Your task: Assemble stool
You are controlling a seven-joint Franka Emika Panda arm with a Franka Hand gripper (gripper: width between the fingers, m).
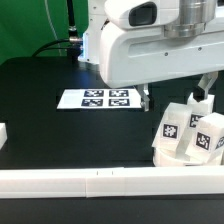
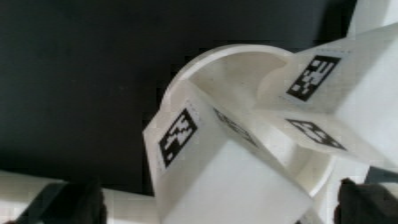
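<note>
Stool parts: cluster at lower right of the exterior frame, white, tagged; seat (image 1: 166, 133) flat on the table, its round rim showing beneath the legs (image 1: 205, 137), which stand on it; the pile sits close to the rail (image 1: 110, 183) running along the lower edge, probably pushed there so the corner braces the parts.

Gripper (image 1: 203, 92): at right of the exterior frame, low over the top of the cluster, mostly masked by the arm's white housing; finger tips (image 2: 75, 204) show dark in the wrist view, spread to either side of the seat's (image 2: 231, 130) curved edge, nothing pinched between them; judged open, posed to straddle a part before closing.

Wrist view: a tagged leg (image 2: 329, 75) crosses over the disc rim, touching it; which leg is not clear.

Marker board (image 1: 97, 98): flat on the table (image 1: 40, 110), centre of the exterior frame, well apart from the parts.

Progress, as judged: three legs already stand in the seat; assembly late.
</note>
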